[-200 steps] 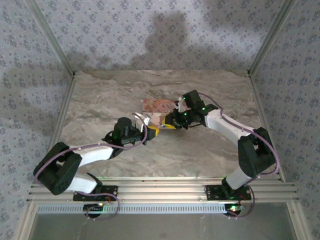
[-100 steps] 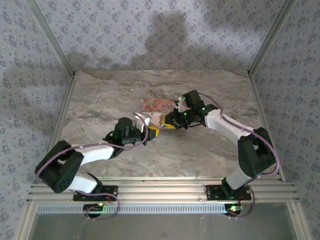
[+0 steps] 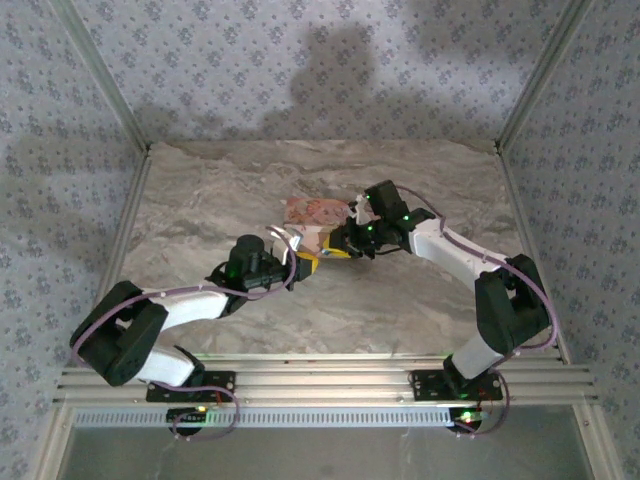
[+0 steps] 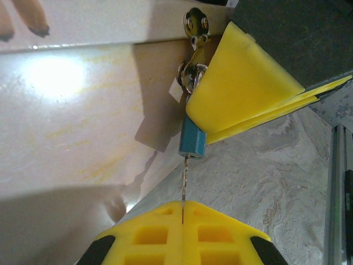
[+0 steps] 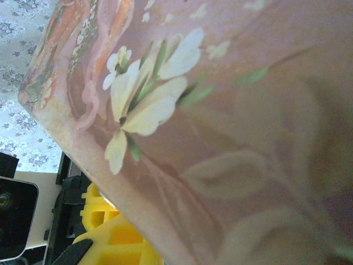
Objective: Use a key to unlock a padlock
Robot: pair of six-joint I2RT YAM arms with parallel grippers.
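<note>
I have open marble table (image 3: 200, 200) at nine and six o'clock. Dead centre, the pink box (image 3: 312, 212) blocks me. At its six o'clock edge the left gripper (image 3: 303, 265) and right gripper (image 3: 338, 251) meet, with the key (image 4: 184, 182) and padlock (image 4: 193, 141) bridging the gap.

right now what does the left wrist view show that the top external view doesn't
Left wrist: the thin key pinched in the left gripper, reaching the teal padlock that the right gripper clamps. Top external: both whole arms and the marble table. Shared: the pink box and yellow pads meeting.
</note>
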